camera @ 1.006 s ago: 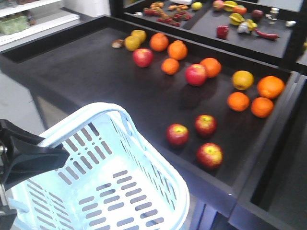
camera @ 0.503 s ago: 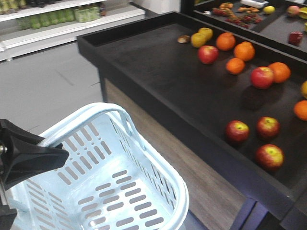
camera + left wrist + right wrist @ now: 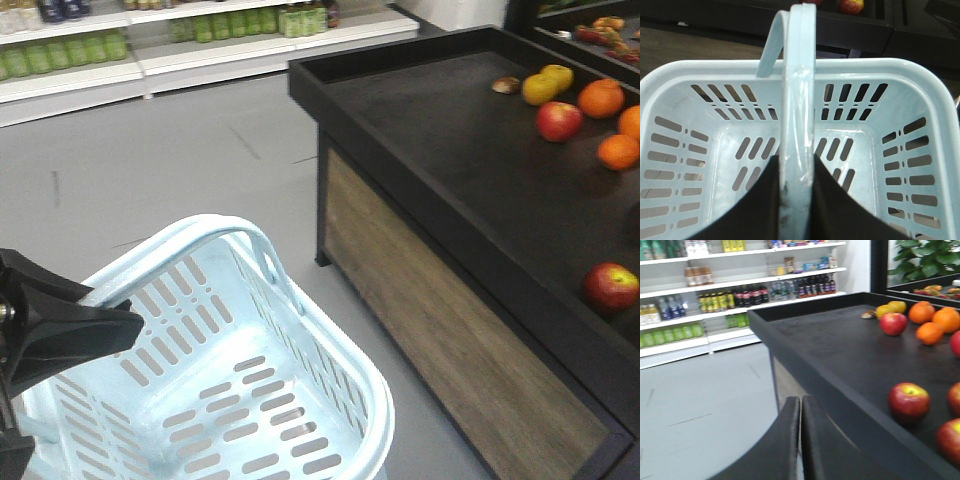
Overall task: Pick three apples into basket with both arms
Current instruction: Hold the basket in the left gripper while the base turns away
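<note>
My left gripper (image 3: 796, 200) is shut on the loop handle of the pale blue basket (image 3: 900, 80), and its black finger (image 3: 70, 325) shows at the left edge of the front view. The basket (image 3: 330, 370) is empty and hangs over the grey floor, left of the black display table (image 3: 450, 180). Red apples lie on the table: one (image 3: 558, 120) far back by the oranges, one (image 3: 611, 287) near the front edge. My right gripper (image 3: 800, 400) is shut on nothing, off the table's corner, with apples (image 3: 909, 401) (image 3: 893, 323) to its right.
Oranges (image 3: 600, 97) and yellow lemons (image 3: 548, 85) lie among the far apples. The table has a raised black rim (image 3: 400, 170) and a wooden side panel (image 3: 450, 340). Shop shelves (image 3: 200, 40) with bottles line the far wall across the grey floor.
The front view has swung left: the table with its fruit has slid to the right edge, and floor and shelves have come into view. Basket and left gripper keep their place in the frame.
</note>
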Controlling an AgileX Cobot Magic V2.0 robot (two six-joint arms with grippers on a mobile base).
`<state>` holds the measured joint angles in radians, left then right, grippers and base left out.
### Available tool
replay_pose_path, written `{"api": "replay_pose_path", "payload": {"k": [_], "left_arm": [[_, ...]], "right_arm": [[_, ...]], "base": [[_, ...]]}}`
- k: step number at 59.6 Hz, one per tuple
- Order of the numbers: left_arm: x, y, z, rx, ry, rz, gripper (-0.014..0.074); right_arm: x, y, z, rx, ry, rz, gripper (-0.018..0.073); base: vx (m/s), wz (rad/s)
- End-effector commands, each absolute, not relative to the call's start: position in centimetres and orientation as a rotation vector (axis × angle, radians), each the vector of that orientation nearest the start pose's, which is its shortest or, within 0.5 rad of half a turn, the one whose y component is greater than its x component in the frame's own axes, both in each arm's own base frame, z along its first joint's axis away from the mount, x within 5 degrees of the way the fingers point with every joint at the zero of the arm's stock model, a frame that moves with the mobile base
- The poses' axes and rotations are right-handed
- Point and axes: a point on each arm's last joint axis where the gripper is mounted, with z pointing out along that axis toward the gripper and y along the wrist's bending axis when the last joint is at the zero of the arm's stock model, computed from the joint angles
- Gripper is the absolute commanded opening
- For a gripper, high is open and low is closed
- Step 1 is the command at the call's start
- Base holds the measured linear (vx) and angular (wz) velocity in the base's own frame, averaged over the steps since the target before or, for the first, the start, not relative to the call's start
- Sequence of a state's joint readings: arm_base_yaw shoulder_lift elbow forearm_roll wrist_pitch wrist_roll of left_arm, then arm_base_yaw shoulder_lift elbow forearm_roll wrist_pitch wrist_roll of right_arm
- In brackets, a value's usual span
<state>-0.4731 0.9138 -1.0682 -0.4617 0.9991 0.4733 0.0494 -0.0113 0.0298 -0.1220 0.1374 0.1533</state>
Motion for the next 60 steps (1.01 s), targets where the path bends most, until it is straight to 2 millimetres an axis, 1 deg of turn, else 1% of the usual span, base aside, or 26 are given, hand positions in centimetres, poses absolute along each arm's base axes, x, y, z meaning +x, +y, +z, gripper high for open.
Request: {"api": "replay_pose_path", "payload": {"k": [1, 34, 60], "left_arm": [[12.63, -10.49, 41.37, 0.869, 1.971, -0.624, -0.0006], [12.63, -10.49, 41.37, 0.869, 1.971, -0.624, -0.0006], [12.63, -10.49, 41.37, 0.869, 1.971, -0.624, -0.0006]], "right_arm": [[5.64, 0.16, 19.46, -0.017, 1.565, 0.038, -0.0005], [5.64, 0.16, 19.46, -0.017, 1.565, 0.038, -0.0005], [5.64, 0.16, 19.46, -0.016, 1.565, 0.038, -0.0005]], "base": [[-0.11, 0.42], [-0.08, 0.39], [0.02, 0.45]]}}
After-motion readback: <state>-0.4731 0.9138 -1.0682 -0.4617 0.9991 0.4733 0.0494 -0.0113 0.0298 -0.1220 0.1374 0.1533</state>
